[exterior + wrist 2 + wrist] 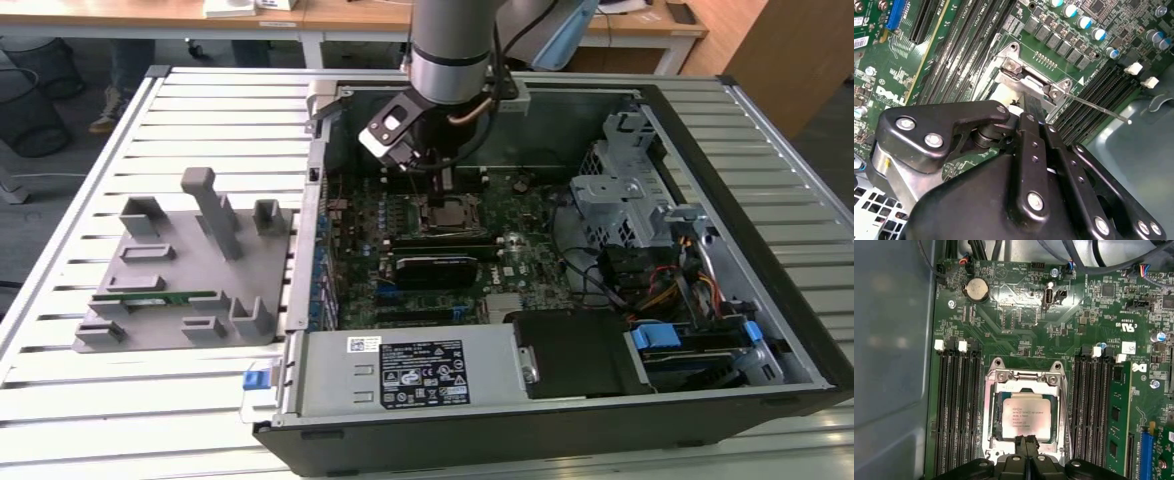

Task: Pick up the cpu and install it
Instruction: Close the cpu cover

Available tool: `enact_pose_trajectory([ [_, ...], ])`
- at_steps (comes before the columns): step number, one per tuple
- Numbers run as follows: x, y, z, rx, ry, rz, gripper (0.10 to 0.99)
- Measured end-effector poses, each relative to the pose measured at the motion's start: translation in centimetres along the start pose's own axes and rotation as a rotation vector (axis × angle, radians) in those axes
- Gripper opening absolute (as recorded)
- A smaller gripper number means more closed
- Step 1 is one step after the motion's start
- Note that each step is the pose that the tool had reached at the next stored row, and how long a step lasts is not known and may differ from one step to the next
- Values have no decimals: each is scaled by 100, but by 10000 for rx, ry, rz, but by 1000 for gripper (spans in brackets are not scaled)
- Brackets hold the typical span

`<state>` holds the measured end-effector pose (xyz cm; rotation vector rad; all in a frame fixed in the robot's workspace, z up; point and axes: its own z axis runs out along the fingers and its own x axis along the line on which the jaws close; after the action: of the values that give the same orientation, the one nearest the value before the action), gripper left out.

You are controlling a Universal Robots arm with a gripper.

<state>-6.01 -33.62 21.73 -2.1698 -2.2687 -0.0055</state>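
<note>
The cpu [1025,416], a silver-topped square chip, lies flat in the open metal socket frame [1024,376] on the green motherboard; the exterior view shows the cpu [450,213] at the board's middle. My gripper [1028,446] hangs over the chip's edge with its two black fingers pressed together and nothing between them. In the second wrist view the gripper [1031,107] ends right at the socket frame [1026,75]. The exterior view has the gripper [447,183] just above the socket, inside the computer case.
Memory slots [956,405] flank the socket, one side holding a green stick [1117,415]. The thin socket lever [1099,107] sticks out sideways. A black block [434,268], a power supply [400,370] and a drive cage [621,190] crowd the case. A grey fixture [174,280] stands outside.
</note>
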Motion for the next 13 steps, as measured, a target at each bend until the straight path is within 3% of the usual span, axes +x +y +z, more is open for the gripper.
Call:
enact_pose_trajectory([
  [13,1,-28,116,0,1,-1,106],
])
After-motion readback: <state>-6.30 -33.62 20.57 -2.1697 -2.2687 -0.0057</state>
